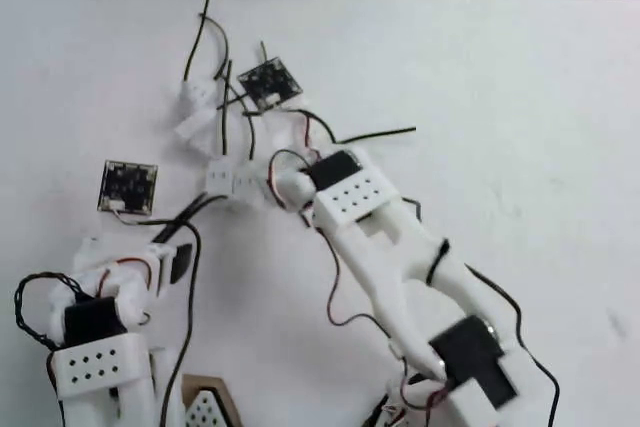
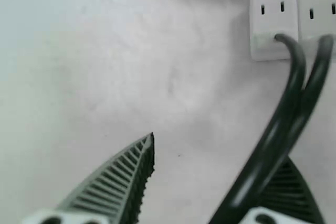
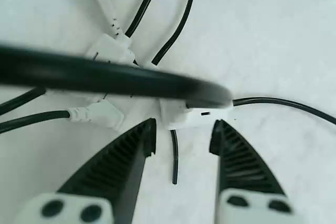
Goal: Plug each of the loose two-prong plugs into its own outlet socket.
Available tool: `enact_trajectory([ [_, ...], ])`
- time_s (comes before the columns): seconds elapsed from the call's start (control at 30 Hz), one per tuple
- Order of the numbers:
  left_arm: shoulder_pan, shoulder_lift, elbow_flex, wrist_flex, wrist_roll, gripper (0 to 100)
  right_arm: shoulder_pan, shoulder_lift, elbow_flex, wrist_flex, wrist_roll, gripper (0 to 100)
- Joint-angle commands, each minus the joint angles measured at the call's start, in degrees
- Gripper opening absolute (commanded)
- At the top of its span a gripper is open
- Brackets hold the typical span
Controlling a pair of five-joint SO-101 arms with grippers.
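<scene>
White worktop (image 1: 520,97), and on its left the left hand (image 2: 218,153) sits open and empty, pointed at the sockets (image 2: 273,19). Loose plugs (image 1: 197,97) lie just beyond. Right hand (image 3: 184,127) is open too, straddling a white piece (image 3: 181,115), probably to grab it.

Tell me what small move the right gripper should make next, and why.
Probably ease the right gripper forward a little, then close. It is open, and the white connector lies just at the tips, not yet between the pads, so closing now would likely pinch only its edge or miss it.
</scene>
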Motion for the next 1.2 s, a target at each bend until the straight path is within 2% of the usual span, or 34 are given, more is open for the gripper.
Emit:
enact_trajectory([
  [0.0, -0.40, -0.66, -0.35, -1.05, -0.44, 31, -0.13, -10.33, -2.55, 5.41, -0.53, 8.4],
  [0.13, -0.40, -0.66, -0.35, -1.05, -0.44, 31, -0.04, -20.09, -2.55, 14.81, -0.53, 1.8],
  [0.3, 0.31, -0.75, 1.32, -3.08, -0.44, 31, 0.04, -31.43, 2.20, 23.87, -0.53, 1.7],
  [0.4, 0.57, -0.75, 2.81, -6.51, -0.44, 31, 2.07, -38.37, 8.88, 23.87, -0.53, 1.7],
  [0.6, 0.75, -0.75, 2.90, -7.03, -0.35, 31, 8.92, -52.35, 23.91, 21.23, -0.53, 1.7],
  [0.77, 6.99, -0.75, 2.90, -7.21, 0.26, 30, 16.22, -62.02, 39.30, 14.11, -0.88, 1.7],
  [0.9, 9.54, -0.75, 2.90, -7.21, 1.85, 21, 18.33, -69.76, 50.02, 10.42, -0.88, 1.7],
  [1.17, 11.38, -0.75, 4.31, -7.82, 1.85, 2, 18.33, -87.69, 66.02, 10.68, -0.88, 1.7],
])
